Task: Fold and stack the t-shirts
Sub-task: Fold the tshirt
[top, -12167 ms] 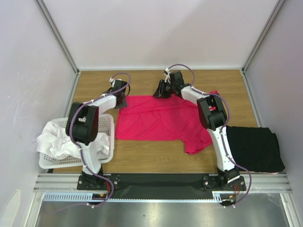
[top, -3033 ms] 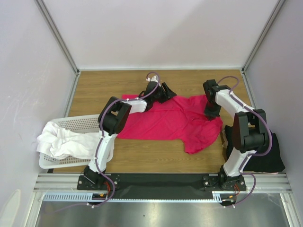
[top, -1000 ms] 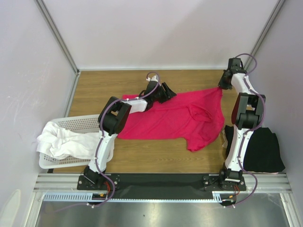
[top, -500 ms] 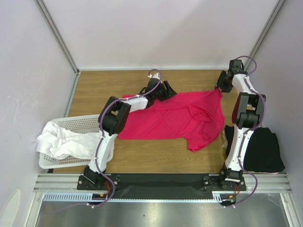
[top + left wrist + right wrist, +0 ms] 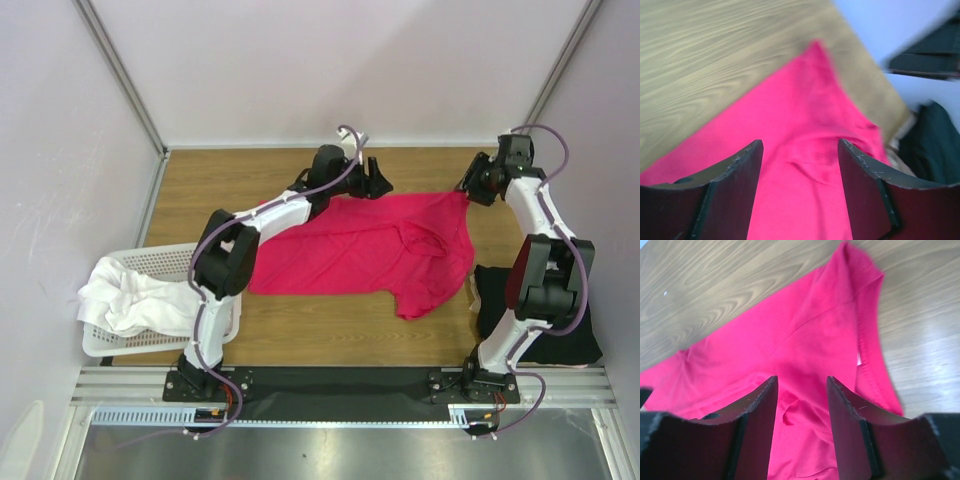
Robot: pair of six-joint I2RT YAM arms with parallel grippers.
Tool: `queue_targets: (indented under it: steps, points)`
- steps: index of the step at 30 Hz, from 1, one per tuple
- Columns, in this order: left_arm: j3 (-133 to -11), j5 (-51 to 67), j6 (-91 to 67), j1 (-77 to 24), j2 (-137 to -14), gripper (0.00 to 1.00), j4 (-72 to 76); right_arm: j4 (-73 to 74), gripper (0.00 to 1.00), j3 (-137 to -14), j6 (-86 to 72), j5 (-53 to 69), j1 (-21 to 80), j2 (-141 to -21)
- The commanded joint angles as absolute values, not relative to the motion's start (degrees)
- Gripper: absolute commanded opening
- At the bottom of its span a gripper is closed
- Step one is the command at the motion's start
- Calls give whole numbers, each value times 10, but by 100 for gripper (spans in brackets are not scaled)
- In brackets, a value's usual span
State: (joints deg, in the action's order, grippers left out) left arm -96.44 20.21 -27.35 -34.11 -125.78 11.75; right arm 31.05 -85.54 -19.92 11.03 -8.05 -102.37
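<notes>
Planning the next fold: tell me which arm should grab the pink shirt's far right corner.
Right. The right claw, open, hovers beside that corner of the pink shirt; the left claw sits farther along the far edge.

Pale lilac walls point(image 5: 330, 70) enclose a wood-grain table point(image 5: 310, 340); aluminium posts point(image 5: 121, 75) frame the corners.

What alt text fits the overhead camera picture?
A crimson-pink t-shirt lies spread on a wooden table, the left gripper and right gripper at its far edge. A black t-shirt lies at right; white shirts fill a basket at left.
</notes>
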Motion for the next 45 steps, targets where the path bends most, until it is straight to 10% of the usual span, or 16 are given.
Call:
queue_targets:
  steps: [1, 18, 45]
  points:
    - [-942, 249, -198, -378, -1187, 66, 115, 250, 49, -803, -214, 150, -72, -1007]
    - [-1000, -24, -157, -517, -1264, 61, -46, 101, 40, -762, -275, 134, -41, -1108]
    - [-1146, -68, -143, -546, -1391, 54, -131, 169, 34, -716, -284, 120, -43, -1020]
